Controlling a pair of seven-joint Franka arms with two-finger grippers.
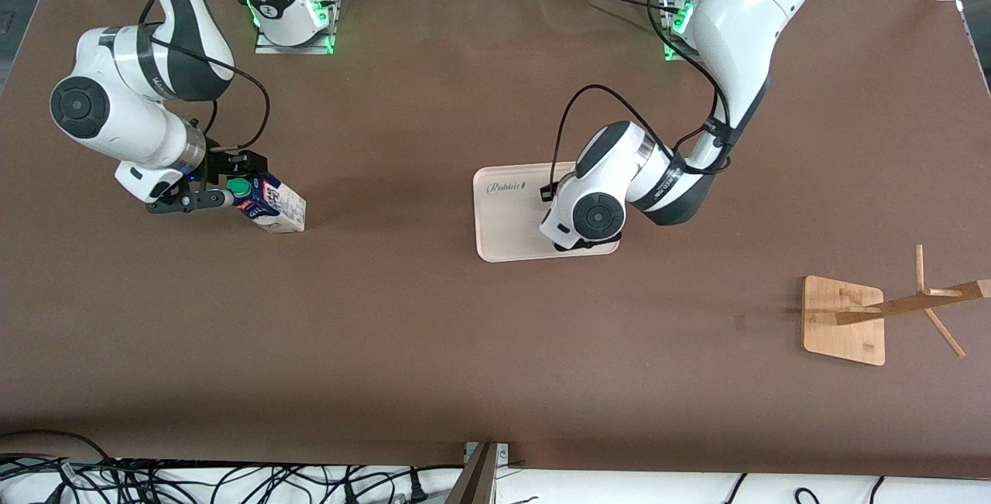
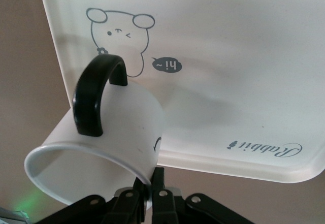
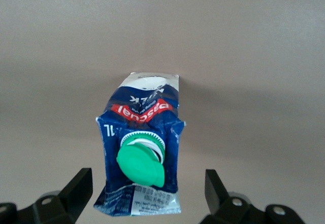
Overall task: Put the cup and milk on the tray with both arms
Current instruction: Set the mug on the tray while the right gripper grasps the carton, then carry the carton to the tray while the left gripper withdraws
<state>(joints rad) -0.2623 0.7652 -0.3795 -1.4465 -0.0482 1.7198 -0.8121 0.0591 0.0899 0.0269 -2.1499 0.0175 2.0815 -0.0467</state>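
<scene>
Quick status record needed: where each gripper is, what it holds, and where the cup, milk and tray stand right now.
left gripper: over the tray, shut on the cup's rim
cup: upright on the tray, not yet let go
tray: mid-table, the cup standing on it
right gripper: open, fingers either side of the milk, not touching
milk: upright on the table toward the right arm's end, off the tray
wooden rack: toward the left arm's end, nearer the front camera

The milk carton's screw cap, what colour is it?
Green. The round cap on the milk carton shows best in the right wrist view.
</scene>
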